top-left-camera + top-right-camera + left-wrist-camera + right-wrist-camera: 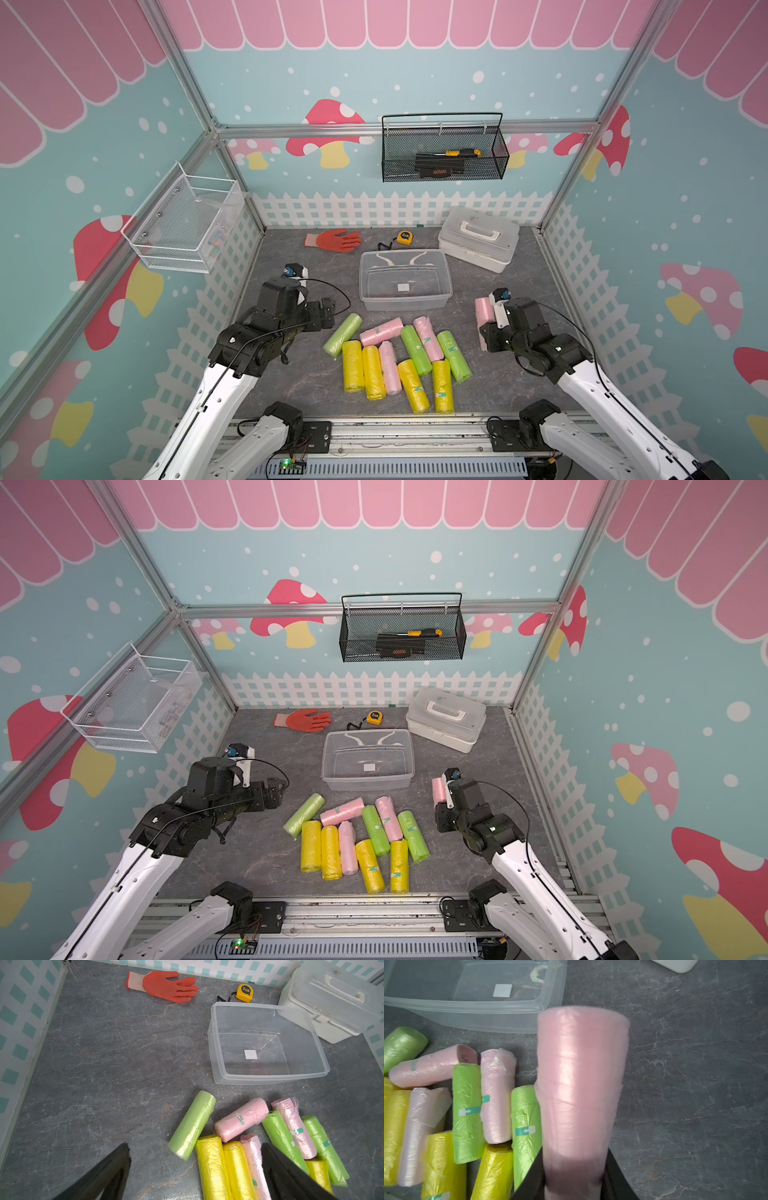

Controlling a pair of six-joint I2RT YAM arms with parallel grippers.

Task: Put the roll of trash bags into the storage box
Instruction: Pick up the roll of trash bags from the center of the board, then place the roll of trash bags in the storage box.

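Note:
A pink roll of trash bags [581, 1076] sticks out from my right gripper [575, 1151], whose jaws are shut on its lower end. In both top views this roll [483, 313] [437, 791] hangs right of the pile and off the front right corner of the storage box [405, 304] [368, 782]. The clear box [467, 1009] holds nothing but a white sticker. Several yellow, green and pink rolls [395, 357] lie in front of the box. My left gripper [195, 1145] is open above the pile's left edge, holding nothing.
A white case with a handle [478, 239] stands behind the box at the right. An orange glove [332, 240] and a yellow tape measure [404, 237] lie near the back wall. A black mesh basket [444, 153] and a white wire basket [183, 224] hang on the walls.

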